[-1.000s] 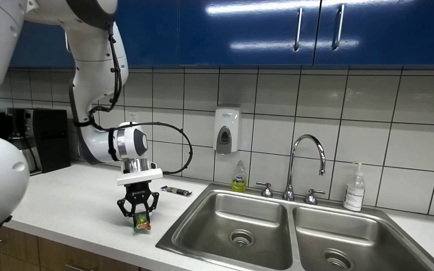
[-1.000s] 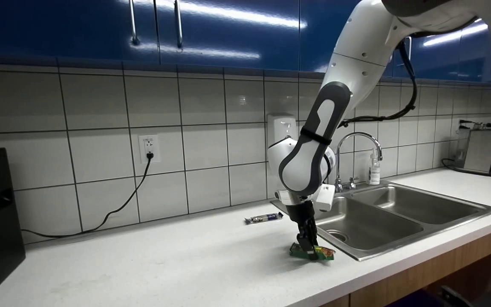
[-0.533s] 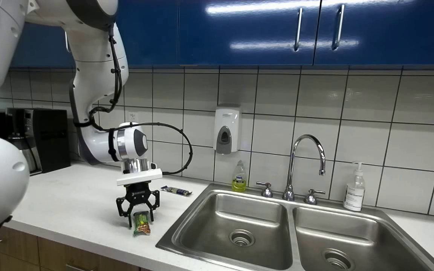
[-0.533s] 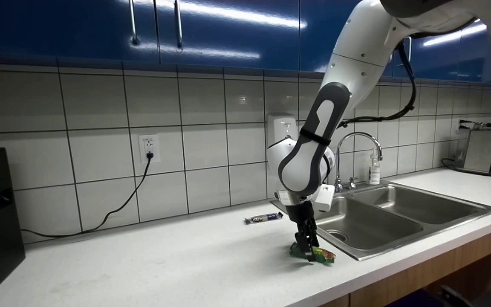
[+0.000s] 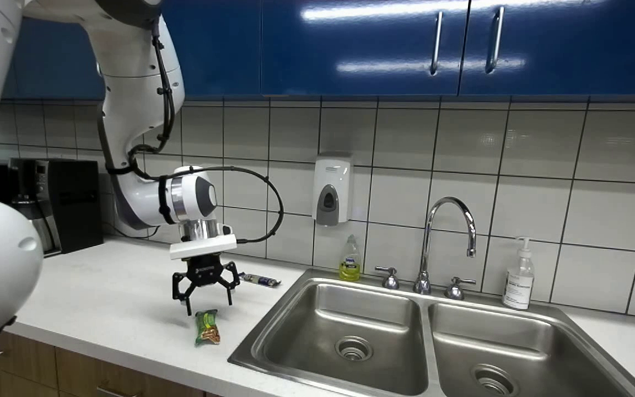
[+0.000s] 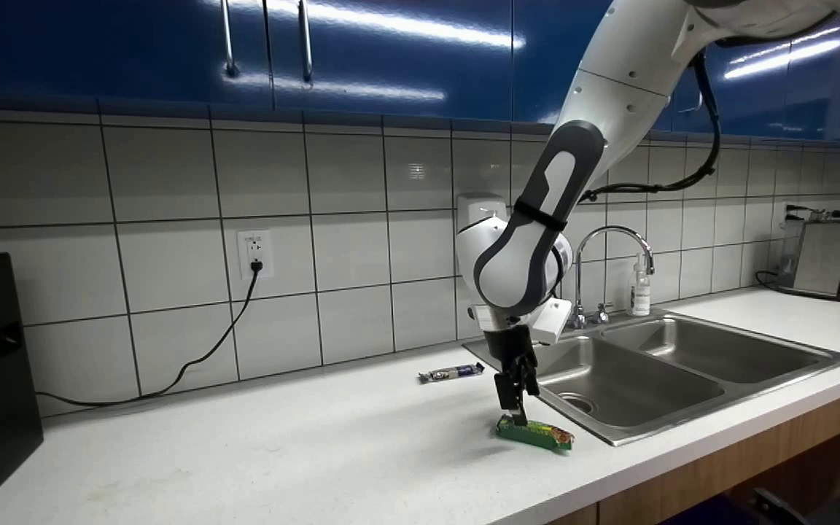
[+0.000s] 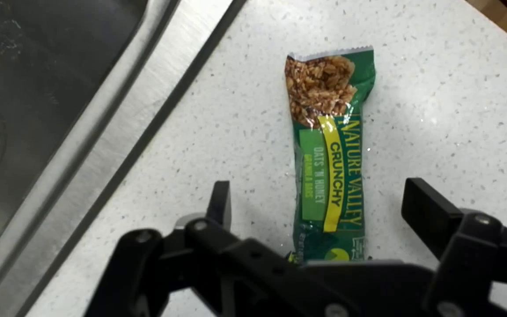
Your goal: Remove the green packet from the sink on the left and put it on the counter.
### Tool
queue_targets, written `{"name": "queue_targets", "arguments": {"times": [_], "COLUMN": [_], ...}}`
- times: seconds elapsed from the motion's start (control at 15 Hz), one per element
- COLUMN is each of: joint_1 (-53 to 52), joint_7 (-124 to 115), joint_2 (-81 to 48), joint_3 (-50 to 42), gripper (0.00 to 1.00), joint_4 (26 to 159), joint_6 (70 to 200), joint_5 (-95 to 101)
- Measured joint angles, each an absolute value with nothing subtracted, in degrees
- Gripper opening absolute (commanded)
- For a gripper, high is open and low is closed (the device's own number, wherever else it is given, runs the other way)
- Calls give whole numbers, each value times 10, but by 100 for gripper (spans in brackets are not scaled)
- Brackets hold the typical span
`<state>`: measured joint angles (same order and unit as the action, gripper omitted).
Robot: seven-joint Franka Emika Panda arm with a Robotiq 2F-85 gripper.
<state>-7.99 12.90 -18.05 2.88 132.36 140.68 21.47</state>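
Close to the front edge of the counter (image 5: 108, 286), I see the green packet (image 5: 207, 327) lying loose on the surface, out of the sink (image 5: 267, 326) and a little left of its rim. Above the packet's far end hangs my gripper (image 5: 209, 310), its fingers (image 7: 427, 211) spread wide and holding nothing; the wrist view shows a gap on each flank of the packet. My next move turns on this: the packet lies below the fingers and reaches from them toward the near edge, its long axis running roughly near to far, crosswise to the line joining the tips. With one finger to its left and one to its right, I'd go straight up; drifting sideways while this low might nudge it. The placing itself looks done to me, with only the retreat to do. Farther off, left of the sink, another wrapped bar (image 6: 452, 372) lies beyond the gripper, and a dish soap bottle (image 5: 350, 260) stands at the sink's far rim.
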Motion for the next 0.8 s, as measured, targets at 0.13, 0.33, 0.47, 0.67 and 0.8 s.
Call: {"name": "queue_targets", "arguments": {"times": [0.13,0.33,0.47,0.67,0.8], "joint_1": [-79,-74,-67,-58,-53], "joint_7": [124,120,113,76,42], "joint_2": [-164,-139,-121,-93,-70], "joint_3": [29,29,28,23,18], "gripper": [100,100,100,100,100], "joint_4": [1327,1335,1342,1359,1374], "joint_6": [1403,1380,1365,1361,1362], "joint_5": [205,166,136,98,80]}}
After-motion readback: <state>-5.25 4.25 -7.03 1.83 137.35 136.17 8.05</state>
